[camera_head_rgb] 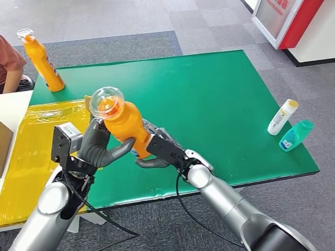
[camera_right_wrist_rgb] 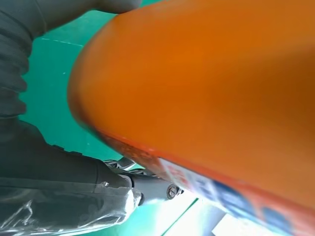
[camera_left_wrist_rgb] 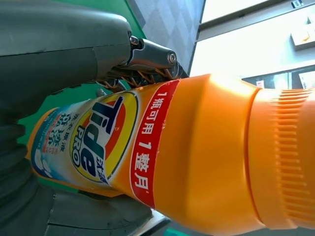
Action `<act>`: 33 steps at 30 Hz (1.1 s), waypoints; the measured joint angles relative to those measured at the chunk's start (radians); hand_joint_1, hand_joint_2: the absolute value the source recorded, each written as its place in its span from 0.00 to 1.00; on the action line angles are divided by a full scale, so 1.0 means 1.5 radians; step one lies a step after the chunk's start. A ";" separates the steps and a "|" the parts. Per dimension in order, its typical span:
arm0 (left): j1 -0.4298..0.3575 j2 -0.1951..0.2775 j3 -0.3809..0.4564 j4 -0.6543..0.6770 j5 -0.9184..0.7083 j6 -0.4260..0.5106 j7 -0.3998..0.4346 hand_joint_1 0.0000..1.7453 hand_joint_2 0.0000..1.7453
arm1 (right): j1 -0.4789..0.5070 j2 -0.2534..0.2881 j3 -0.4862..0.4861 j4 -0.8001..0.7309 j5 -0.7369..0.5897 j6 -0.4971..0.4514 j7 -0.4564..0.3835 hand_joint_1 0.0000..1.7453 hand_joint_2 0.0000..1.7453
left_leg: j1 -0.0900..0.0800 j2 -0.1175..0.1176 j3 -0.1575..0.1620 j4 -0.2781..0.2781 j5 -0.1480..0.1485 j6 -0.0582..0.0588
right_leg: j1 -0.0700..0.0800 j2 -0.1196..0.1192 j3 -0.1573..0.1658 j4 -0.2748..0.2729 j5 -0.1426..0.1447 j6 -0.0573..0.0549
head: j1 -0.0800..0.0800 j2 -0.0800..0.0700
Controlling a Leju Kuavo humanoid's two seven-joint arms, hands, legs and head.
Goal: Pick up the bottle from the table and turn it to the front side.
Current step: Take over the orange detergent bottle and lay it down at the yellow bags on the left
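Fingers of the left (camera_head_rgb: pixel 99 146) hand, the right (camera_head_rgb: pixel 160 149) now open, wrap the bottle (camera_head_rgb: pixel 126 123), lifted, cap toward 10 o'clock; mid-handover, next likely draw the right hand away, the left keeping hold.

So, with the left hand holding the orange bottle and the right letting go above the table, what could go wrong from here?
1. The orange bottle is held tilted in the air by the left hand, the right hand open around it; drawing the right hand away may loosen the left grip, and it could fall onto the green mat.
2. Its clear cap sticks out past the fingers and could get knocked.
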 joint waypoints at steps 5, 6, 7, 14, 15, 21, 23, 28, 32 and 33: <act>0.000 0.004 0.002 0.000 -0.007 0.001 0.000 1.00 1.00 | -0.002 -0.003 -0.013 0.020 0.000 -0.001 0.002 0.00 1.00 | 0.000 0.000 0.000 0.000 0.000 0.000 | 0.000 0.000 0.000 0.000 0.000 0.000 | 0.000 0.000; 0.000 0.005 0.002 0.000 -0.008 0.001 0.000 1.00 1.00 | -0.002 -0.004 -0.014 0.022 0.000 -0.001 0.002 0.00 1.00 | 0.000 0.000 0.000 0.000 0.000 0.000 | 0.000 0.000 0.000 0.000 0.000 0.000 | 0.000 0.000; 0.000 0.005 0.002 0.000 -0.009 0.002 0.000 1.00 1.00 | -0.002 -0.004 -0.014 0.025 0.000 -0.002 0.003 0.00 1.00 | 0.000 0.000 0.000 0.000 0.000 0.000 | 0.000 0.000 0.000 0.000 0.000 0.000 | 0.000 0.000; 0.000 0.012 0.006 0.000 -0.067 0.017 0.001 1.00 1.00 | -0.003 -0.010 -0.043 0.047 0.008 -0.021 0.009 0.00 1.00 | 0.000 0.000 0.000 0.000 0.000 0.000 | 0.000 0.000 0.000 0.000 0.000 0.000 | 0.000 0.000; 0.000 0.013 0.008 0.000 -0.071 0.018 0.001 1.00 1.00 | -0.003 -0.011 -0.048 0.050 0.010 -0.022 0.008 0.00 1.00 | 0.000 0.000 0.000 0.000 0.000 0.000 | 0.000 0.000 0.000 0.000 0.000 0.000 | 0.000 0.000; 0.001 0.025 0.016 0.009 -0.202 0.063 0.026 1.00 1.00 | -0.003 -0.019 -0.078 0.055 0.026 -0.029 0.010 0.00 1.00 | 0.000 0.000 0.000 0.000 0.000 0.000 | 0.000 0.000 0.000 0.000 0.000 0.000 | 0.000 0.000; 0.004 0.033 0.028 0.025 -0.257 0.080 0.035 1.00 1.00 | -0.003 -0.026 -0.095 0.055 0.040 -0.031 0.015 0.00 1.00 | 0.000 0.000 0.000 0.000 0.000 0.000 | 0.000 0.000 0.000 0.000 0.000 0.000 | 0.000 0.000; 0.015 0.050 0.065 0.064 -0.329 0.083 0.046 1.00 1.00 | -0.002 -0.038 -0.128 0.040 0.072 -0.027 0.033 0.00 1.00 | 0.000 0.000 0.000 0.000 0.000 0.000 | 0.000 0.000 0.000 0.000 0.000 0.000 | 0.000 0.000; 0.023 0.058 0.085 0.073 -0.403 0.086 0.071 1.00 1.00 | 0.001 -0.040 -0.149 0.013 0.087 -0.018 0.046 0.00 1.00 | 0.000 0.000 0.000 0.000 0.000 0.000 | 0.000 0.000 0.000 0.000 0.000 0.000 | 0.000 0.000; 0.028 0.061 0.091 0.074 -0.429 0.094 0.073 1.00 1.00 | 0.004 -0.042 -0.155 0.007 0.089 -0.018 0.045 0.00 1.00 | 0.000 0.000 0.000 0.000 0.000 0.000 | 0.000 0.000 0.000 0.000 0.000 0.000 | 0.000 0.000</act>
